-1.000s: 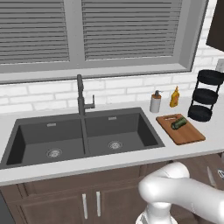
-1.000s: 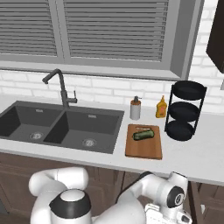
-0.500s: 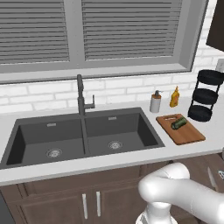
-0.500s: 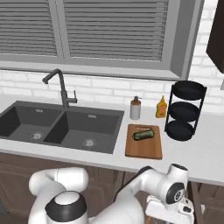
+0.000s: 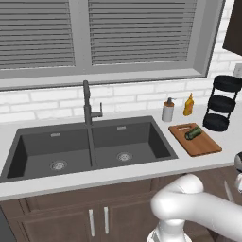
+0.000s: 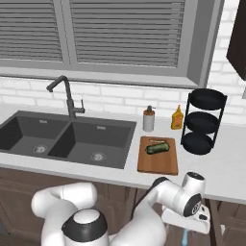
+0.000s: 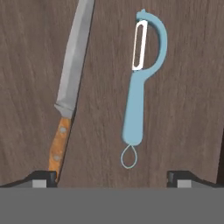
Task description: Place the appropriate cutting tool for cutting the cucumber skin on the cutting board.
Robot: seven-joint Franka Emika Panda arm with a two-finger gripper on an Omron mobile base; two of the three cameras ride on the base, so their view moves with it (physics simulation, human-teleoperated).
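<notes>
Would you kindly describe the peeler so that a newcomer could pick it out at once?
In the hand view, two tools lie side by side on a dark wooden surface. The peeler is the light blue one with a curved head, beside the wooden-handled knife.

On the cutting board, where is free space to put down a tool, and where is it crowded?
The cutting board is bare on its near half, toward the counter edge. The far end is taken by the cucumber. Behind it stand the soap dispenser, yellow bottle and black rack.
</notes>
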